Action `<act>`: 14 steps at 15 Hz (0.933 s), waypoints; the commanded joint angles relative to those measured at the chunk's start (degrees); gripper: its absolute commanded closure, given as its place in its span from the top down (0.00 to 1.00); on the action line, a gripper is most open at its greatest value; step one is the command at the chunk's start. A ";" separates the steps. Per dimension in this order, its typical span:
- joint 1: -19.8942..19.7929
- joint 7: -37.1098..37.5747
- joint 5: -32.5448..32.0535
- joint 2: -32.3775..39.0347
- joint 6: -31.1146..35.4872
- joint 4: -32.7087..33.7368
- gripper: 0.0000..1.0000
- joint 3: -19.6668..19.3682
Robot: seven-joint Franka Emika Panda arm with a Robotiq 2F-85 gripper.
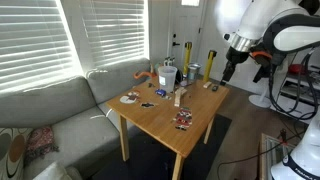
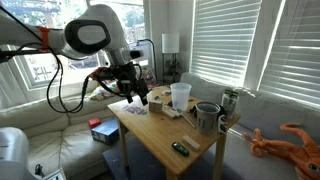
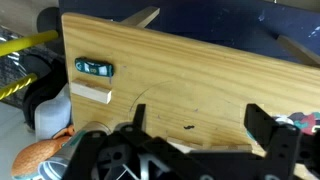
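My gripper (image 3: 200, 125) stands open above bare wood of the table (image 3: 200, 70), with nothing between its black fingers (image 3: 266, 130). In both exterior views the gripper (image 1: 231, 68) (image 2: 135, 90) hangs in the air over one end of the wooden table (image 1: 190, 105) (image 2: 160, 135), touching nothing. The wrist view shows a small blue-and-dark object (image 3: 95, 68) and a pale wooden block (image 3: 90, 94) lying on the table to the left of the gripper.
On the table stand a clear cup (image 2: 180, 95), a metal mug (image 2: 207, 117), a can (image 2: 230, 100) and a small dark object (image 2: 180, 148). An orange octopus toy (image 1: 140, 75) lies by the grey sofa (image 1: 50, 105). Blinds cover some of the windows (image 1: 100, 30).
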 commanded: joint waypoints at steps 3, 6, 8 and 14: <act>0.68 0.35 -0.39 0.03 -0.18 0.11 1.00 -0.52; 0.68 0.36 -0.39 0.03 -0.18 0.11 1.00 -0.52; 0.68 3.90 2.62 1.96 0.44 2.13 1.00 -0.64; 0.00 15.09 11.61 9.42 -1.91 10.32 1.00 -0.83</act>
